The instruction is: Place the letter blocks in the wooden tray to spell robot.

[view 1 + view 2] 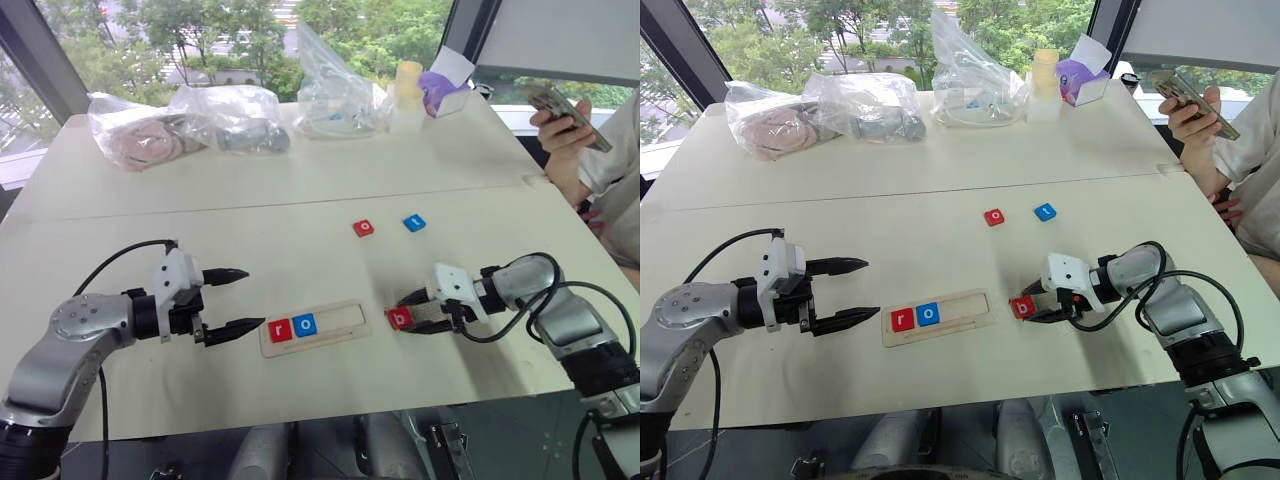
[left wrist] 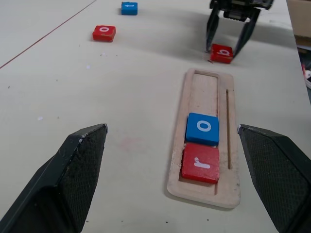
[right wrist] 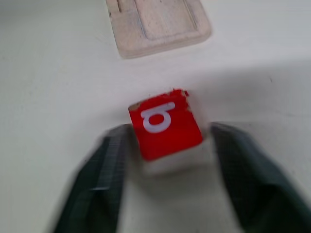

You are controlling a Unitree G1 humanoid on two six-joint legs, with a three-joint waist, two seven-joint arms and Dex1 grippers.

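Right of the wooden tray, the right hand grips the red b block on the surface. Inside the tray's left end sit the red r block and blue o block. Left of it, the left hand hovers with fingers spread.

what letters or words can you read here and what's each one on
"r": red block at the end of the wooden tray
"o": blue block beside it in the tray
"b": red block on the table, between the right gripper's fingers
"o": red block loose on the table
"t": blue block next to that one
Purple box at the far edge: no readable text
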